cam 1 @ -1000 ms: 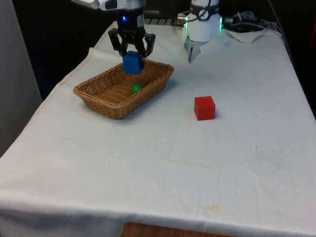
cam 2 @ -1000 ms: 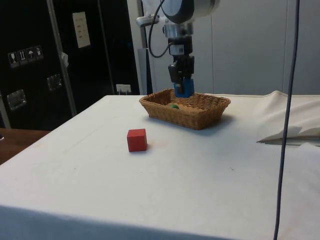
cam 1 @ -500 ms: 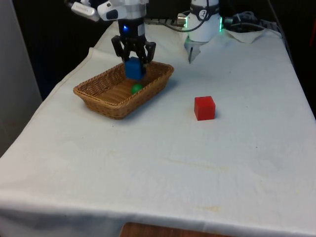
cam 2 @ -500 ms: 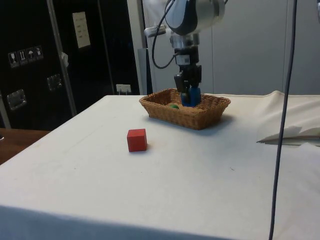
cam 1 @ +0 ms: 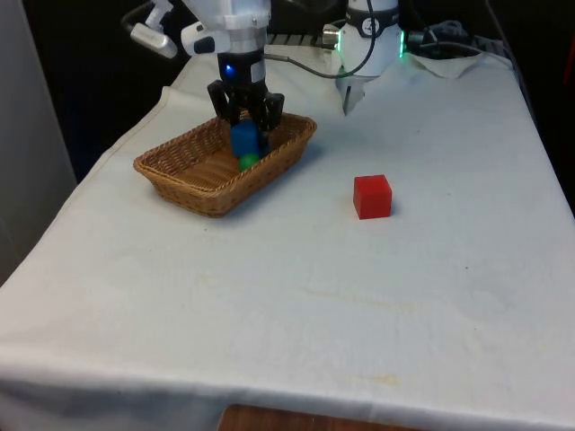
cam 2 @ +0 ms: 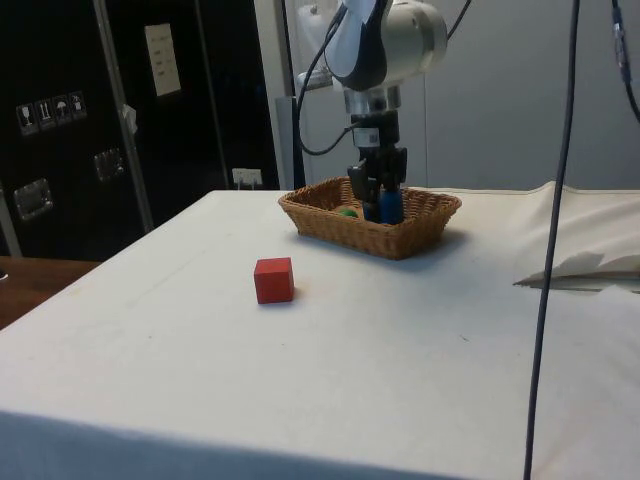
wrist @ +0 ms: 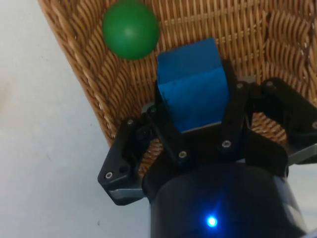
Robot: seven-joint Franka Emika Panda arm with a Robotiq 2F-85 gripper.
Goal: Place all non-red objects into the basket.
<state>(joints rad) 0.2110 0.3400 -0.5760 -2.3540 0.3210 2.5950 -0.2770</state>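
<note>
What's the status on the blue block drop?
Tool shut on blue block, low inside basket. Green ball already in basket beside it. Red cube out on the cloth, nothing in the way.

Dark cabinets – white-clothed table

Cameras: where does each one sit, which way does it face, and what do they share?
Front view: looks across the table at the arm; claw shut on the blue block in the basket; red cube on the cloth.
Side view: from the table's side; arm, basket, red cube.
Wrist view: looks down past the claw at the block and green ball.
All three share basket, block and ball.
</note>
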